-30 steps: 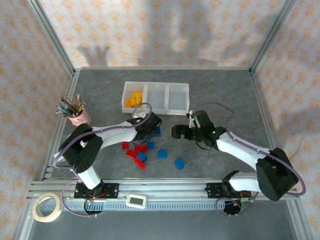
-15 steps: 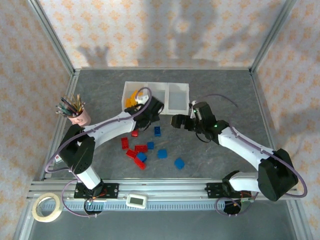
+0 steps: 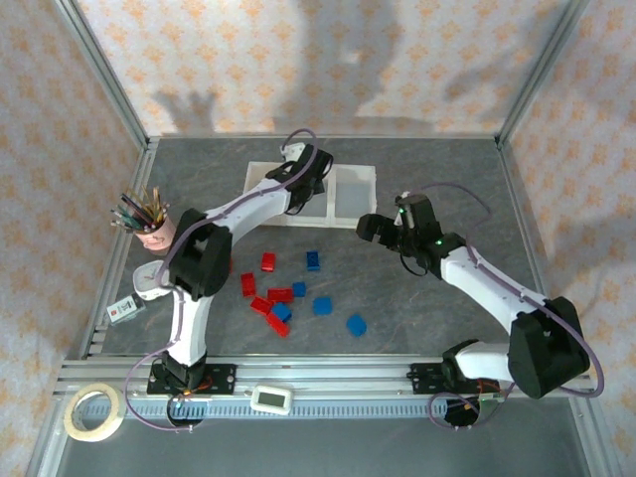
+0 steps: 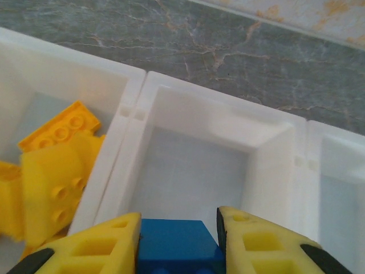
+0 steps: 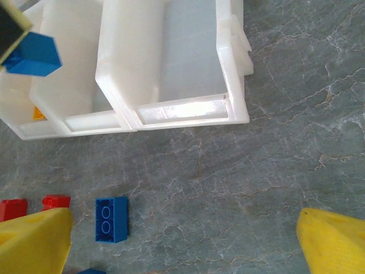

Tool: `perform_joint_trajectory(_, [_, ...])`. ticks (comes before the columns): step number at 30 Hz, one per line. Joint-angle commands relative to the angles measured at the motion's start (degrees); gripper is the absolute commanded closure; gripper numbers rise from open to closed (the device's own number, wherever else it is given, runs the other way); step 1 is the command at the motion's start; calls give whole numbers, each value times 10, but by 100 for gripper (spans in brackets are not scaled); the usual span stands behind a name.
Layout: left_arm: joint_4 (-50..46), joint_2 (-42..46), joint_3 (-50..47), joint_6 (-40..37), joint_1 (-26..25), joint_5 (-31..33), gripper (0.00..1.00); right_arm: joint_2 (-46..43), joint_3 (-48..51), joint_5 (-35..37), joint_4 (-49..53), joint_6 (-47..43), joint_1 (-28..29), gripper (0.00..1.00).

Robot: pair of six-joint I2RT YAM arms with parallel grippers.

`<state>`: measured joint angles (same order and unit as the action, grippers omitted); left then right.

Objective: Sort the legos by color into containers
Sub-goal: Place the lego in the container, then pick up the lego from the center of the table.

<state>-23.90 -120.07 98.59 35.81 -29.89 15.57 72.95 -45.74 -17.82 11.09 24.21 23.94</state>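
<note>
Grey marbled surface [image 3: 447,169], patterned walls behind. Left hand [image 4: 178,228] clamping blue brick [image 5: 34,54], hanging over empty middle bin [image 4: 194,165] of white tray [image 3: 354,175]. Likely lining up drop, keeping blue apart from yellow bricks [image 4: 54,171] lying in left bin [image 4: 51,74]. Right hand [image 5: 183,237] waiting wide apart, empty, near tray's right end, staying out of way. Red bricks [image 3: 280,295] and blue ones [image 3: 322,305] lying loose on surface. Since second ago: left hand travelling from loose bricks up over tray; right hand drifting closer to tray.

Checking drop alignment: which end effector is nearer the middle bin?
Left. The left end effector holds a blue brick above the middle bin; the right end effector hovers over the table by the right bin.
</note>
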Motion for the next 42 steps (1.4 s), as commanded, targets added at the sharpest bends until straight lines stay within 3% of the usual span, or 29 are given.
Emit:
perform_joint_trajectory(1, [-19,-33,51,-44,1,27,65,6,-15,3,-10,9,-4,0])
perform_joint_trajectory(7, [-50,-91,128,-60,4,44,54,8,-28,5,-3,6,-5,0])
perform_joint_trajectory(11, [-53,-80,135,-66,4,45,46,1,-33,2,0,-1,-6,0])
perform_joint_trajectory(14, [-69,-61,133,-63,4,48,46,-3,-40,-2,12,-8,-5,0])
perform_joint_trajectory(24, [-20,113,-62,-26,-12,-44,43,-22,-8,-31,30,-27,-4,0])
perform_joint_trajectory(30, [-11,209,-189,28,-56,-56,42,-24,31,-42,24,-37,6,0])
perform_joint_trajectory(42, [12,233,-318,140,-143,-80,30,-41,135,-69,-85,-9,48,0])
